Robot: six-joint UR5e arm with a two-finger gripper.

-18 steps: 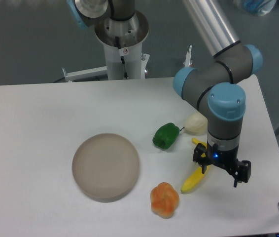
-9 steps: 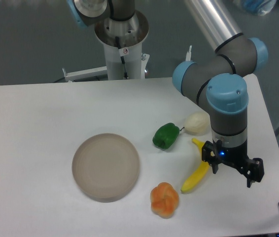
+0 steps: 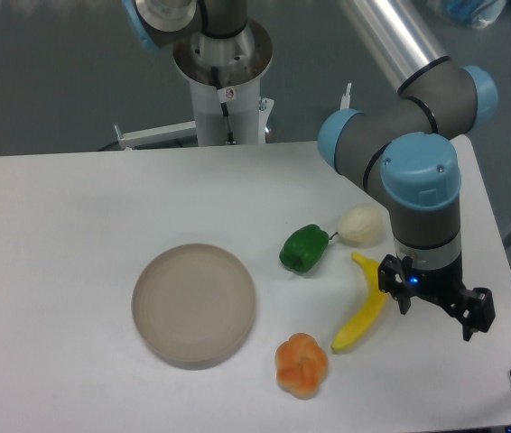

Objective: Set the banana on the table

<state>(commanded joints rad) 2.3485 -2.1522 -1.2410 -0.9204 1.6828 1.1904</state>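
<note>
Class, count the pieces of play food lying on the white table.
4: the banana beside the hand, a green pepper, a pale bulb behind it, an orange fruit nearest us.

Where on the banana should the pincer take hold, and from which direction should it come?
Probably the middle of the banana, coming from above. It lies flat on the table with free space along both long sides, so the fingers could close across its narrow width. The pincer is beside it.

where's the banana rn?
The banana lies flat on the table, right of the plate, between the orange fruit and the gripper.
</note>
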